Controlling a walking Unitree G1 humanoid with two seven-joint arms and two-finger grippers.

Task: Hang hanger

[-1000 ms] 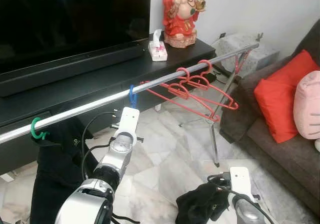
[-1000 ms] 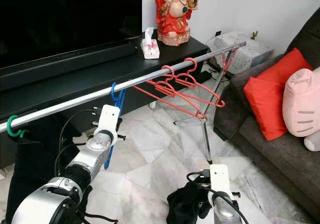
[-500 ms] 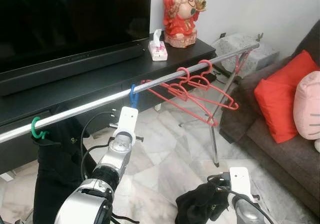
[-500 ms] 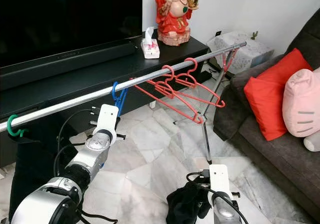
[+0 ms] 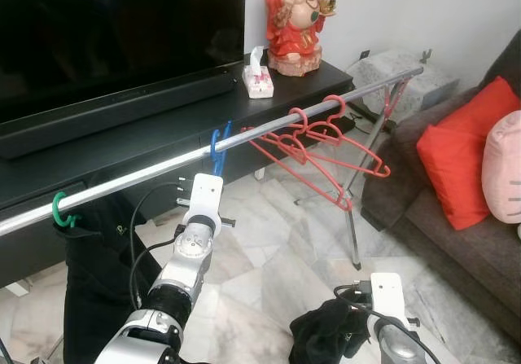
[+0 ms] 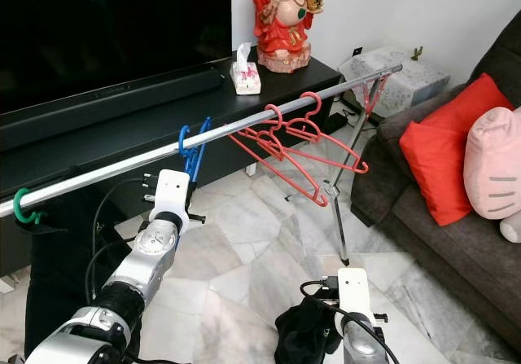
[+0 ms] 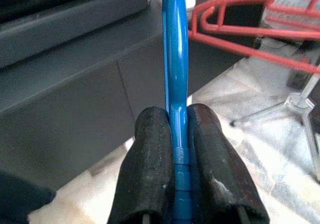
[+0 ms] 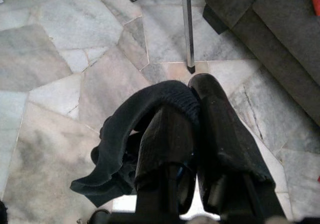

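Marble floor spreads below your two arms, with a dark TV surface behind a silver rail. Your left claw is clamped on the blue hanger, its fingers pressing either side of the plastic; just above the claw the hanger's hook sits over the rail. Beyond it, to the claw's right, red hangers hang on the same rail. Your right claw, low near the floor, is closed on a black cloth that droops from it.
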